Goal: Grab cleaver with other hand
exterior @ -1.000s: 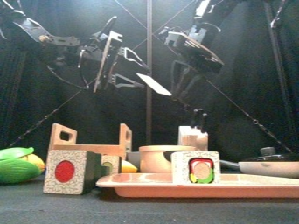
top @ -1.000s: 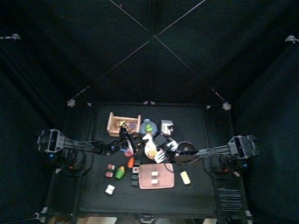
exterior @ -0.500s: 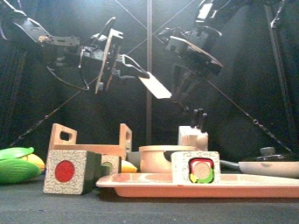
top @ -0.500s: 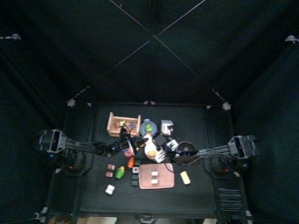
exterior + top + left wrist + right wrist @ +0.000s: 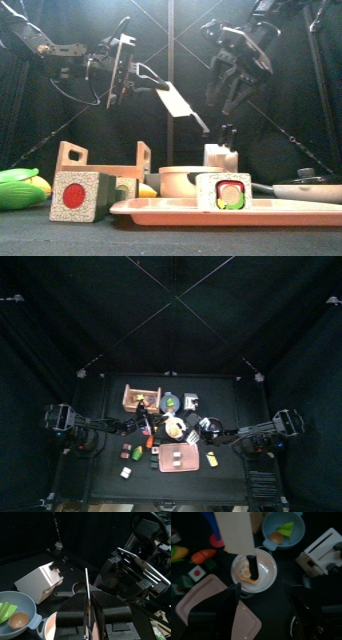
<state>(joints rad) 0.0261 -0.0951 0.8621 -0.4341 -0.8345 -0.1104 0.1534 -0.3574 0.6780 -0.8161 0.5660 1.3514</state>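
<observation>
The cleaver [image 5: 173, 100] has a pale blade and a black handle and hangs tilted in the air above the table. My left gripper [image 5: 138, 75] is shut on its blade end. In the left wrist view the blade [image 5: 87, 592] stands edge-on between the jaws of my left gripper [image 5: 87, 604]. My right gripper [image 5: 231, 98] hangs open and empty to the right of the handle, apart from it. In the right wrist view the cleaver [image 5: 235, 532] lies beyond my wide-open right gripper [image 5: 264, 594].
A pink tray [image 5: 160, 209] with a sushi block [image 5: 221, 190] stands in front. A red-dot block [image 5: 76, 195], a wooden holder [image 5: 100, 160] and a green vegetable [image 5: 16, 186] stand at the left. A white bowl [image 5: 264, 559], a blue bowl [image 5: 294, 522] and a white block [image 5: 321, 549] lie below.
My right gripper has let go of the cleaver's handle and drawn away to the right. The cleaver stays in my left gripper and has tilted down a little.
</observation>
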